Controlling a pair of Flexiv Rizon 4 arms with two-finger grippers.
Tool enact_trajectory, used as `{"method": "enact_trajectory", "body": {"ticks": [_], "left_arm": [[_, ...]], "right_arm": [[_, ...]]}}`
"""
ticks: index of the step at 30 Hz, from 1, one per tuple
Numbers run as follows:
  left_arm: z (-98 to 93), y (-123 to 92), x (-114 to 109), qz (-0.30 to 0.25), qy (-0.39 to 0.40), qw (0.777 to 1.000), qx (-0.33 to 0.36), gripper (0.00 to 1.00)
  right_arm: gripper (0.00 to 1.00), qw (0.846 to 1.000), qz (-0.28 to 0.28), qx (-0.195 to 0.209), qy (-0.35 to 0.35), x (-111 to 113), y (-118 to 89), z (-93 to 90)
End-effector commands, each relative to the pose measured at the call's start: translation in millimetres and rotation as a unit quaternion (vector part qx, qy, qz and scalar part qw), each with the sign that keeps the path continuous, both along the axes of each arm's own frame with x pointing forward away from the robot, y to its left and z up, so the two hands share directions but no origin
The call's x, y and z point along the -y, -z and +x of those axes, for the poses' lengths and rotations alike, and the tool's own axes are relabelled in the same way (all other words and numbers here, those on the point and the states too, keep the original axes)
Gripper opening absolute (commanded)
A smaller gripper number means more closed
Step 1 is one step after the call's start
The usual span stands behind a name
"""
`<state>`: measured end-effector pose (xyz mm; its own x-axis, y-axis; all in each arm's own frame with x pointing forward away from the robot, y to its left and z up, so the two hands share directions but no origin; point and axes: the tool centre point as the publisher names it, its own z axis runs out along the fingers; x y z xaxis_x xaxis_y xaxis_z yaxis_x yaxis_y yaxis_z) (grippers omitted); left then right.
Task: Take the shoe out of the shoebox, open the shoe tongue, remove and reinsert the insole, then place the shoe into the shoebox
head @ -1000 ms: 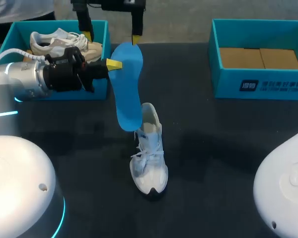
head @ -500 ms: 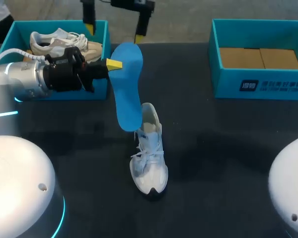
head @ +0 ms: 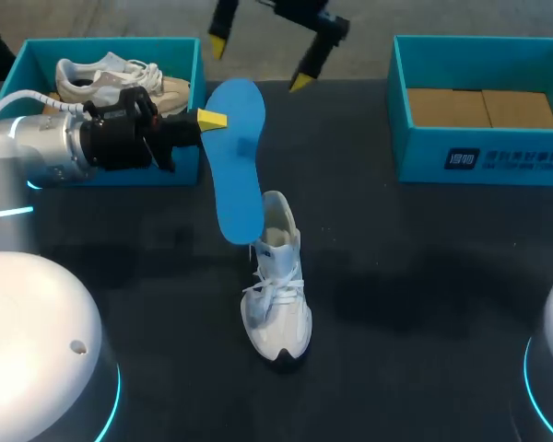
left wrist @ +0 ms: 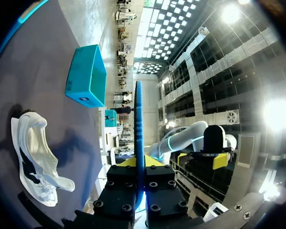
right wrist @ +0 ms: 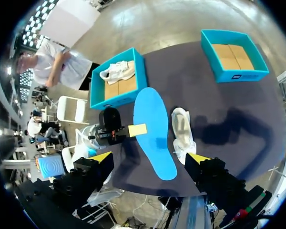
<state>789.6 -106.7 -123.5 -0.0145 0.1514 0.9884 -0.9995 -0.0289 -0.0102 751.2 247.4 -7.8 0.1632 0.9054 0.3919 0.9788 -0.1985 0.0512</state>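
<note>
My left gripper (head: 209, 120) is shut on the edge of a blue insole (head: 235, 166), holding it flat above the table; in the left wrist view the insole (left wrist: 138, 119) runs edge-on out from between the fingers. Its near end hangs just over the heel of a white shoe (head: 277, 290) that lies on the dark table. My right gripper (head: 258, 63) hovers high over the far table edge, jaws wide open and empty. Seen from the right wrist, the insole (right wrist: 153, 126) and shoe (right wrist: 182, 133) lie far below that gripper (right wrist: 148, 157).
A teal shoebox (head: 186, 55) at the far left holds another white shoe (head: 106, 78). A second teal shoebox (head: 415, 138) at the far right shows only its cardboard floor. My arms' white bases fill both near corners.
My right gripper has swung to the right and turned, drawing away from the insole's far end. The left gripper, insole and shoe have stayed where they were.
</note>
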Motion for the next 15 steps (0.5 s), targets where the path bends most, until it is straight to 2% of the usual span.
{"method": "enact_trajectory", "body": {"ticks": [1, 7, 15], "left_arm": [[-1.0, -1, 0, 0.002, -0.001, 1.0, -0.001, 0.0], [-1.0, -1, 0, 0.002, -0.001, 1.0, -0.001, 0.0], [-1.0, -1, 0, 0.002, -0.001, 1.0, -0.001, 0.0]], "right_arm": [[1.0, 0.981, 0.19, 0.032, -0.008, 12, 8, 2.3], [1.0, 0.965, 0.255, 0.056, -0.012, 20, 13, 4.0], [1.0, 0.949, 0.308, 0.073, -0.009, 36, 21, 9.4]]}}
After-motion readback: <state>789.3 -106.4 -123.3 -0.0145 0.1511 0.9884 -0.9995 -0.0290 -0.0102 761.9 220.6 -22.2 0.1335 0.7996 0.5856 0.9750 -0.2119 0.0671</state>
